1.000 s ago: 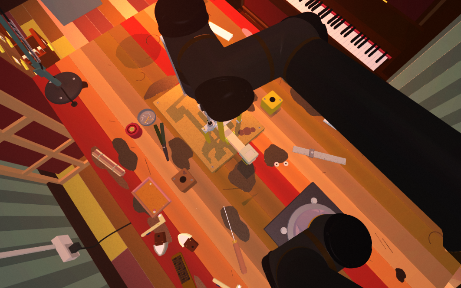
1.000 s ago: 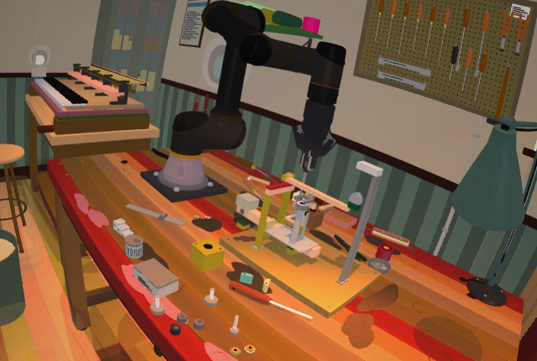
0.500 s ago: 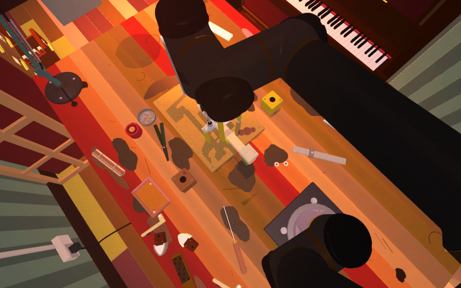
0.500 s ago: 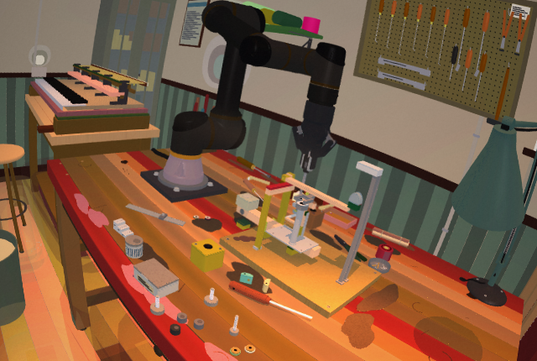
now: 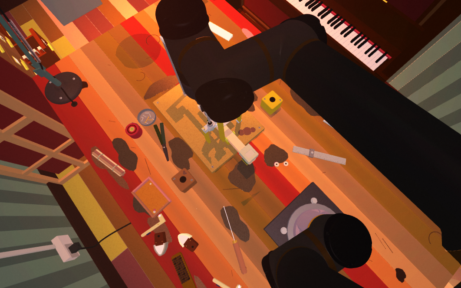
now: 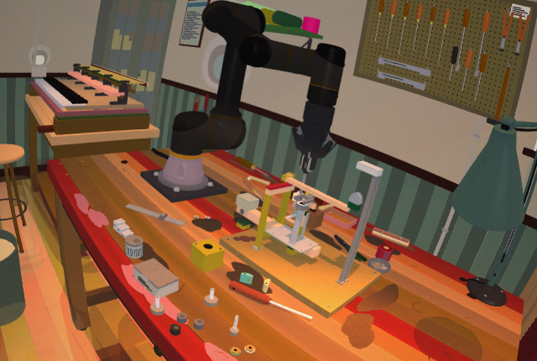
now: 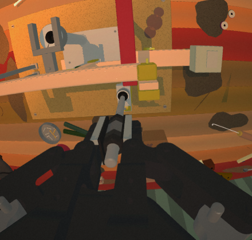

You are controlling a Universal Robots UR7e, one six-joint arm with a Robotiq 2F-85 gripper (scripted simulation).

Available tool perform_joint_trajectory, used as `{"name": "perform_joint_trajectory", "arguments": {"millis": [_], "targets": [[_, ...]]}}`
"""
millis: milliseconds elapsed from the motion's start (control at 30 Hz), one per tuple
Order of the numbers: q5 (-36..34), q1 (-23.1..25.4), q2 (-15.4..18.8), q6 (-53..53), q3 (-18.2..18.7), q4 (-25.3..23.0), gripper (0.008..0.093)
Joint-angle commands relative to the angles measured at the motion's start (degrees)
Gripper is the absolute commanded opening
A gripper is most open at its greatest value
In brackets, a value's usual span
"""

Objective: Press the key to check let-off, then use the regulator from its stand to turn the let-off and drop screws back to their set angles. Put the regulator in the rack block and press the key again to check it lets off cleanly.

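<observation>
The regulator (image 7: 116,128) points its thin tip straight down into a round screw head (image 7: 122,95) on the piano action model (image 6: 295,214), which stands on a cork board in the middle of the bench. A long pale key lever (image 7: 86,76) crosses the model, with a red rail (image 7: 125,25) over it and the cream key end (image 7: 206,58) at one side. The yellow block with a hole (image 5: 271,102) sits off the board's corner, and a brown block with a hole (image 5: 184,180) sits on the other side. My gripper (image 7: 114,131) hangs above the model, clamped on the regulator's dark handle.
A small dish of bits (image 5: 146,116) lies beside a red spool (image 5: 133,130) and dark pliers (image 5: 162,139). A steel rule (image 5: 319,154) and an awl (image 5: 236,243) lie on the bench. My arm's base (image 6: 187,175) stands at the bench's rear, and a green lamp (image 6: 492,192) at the far end.
</observation>
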Motion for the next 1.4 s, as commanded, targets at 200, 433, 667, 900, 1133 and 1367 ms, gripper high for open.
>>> {"name": "perform_joint_trajectory", "arguments": {"millis": [200,433,667,900,1133,1367], "targets": [[0.0,0.0,0.0,0.0,0.1,-0.2,0.0080],[0.0,0.0,0.0,0.0,0.2,-0.3,0.0080],[0.0,0.0,0.1,0.0,0.2,-0.4,0.0080],[0.0,0.0,0.1,0.0,0.4,-0.6,0.0080],[0.0,0.0,0.2,0.0,0.5,-0.7,0.0080],[0.0,0.0,0.2,0.0,0.6,-0.9,0.0080]]}}
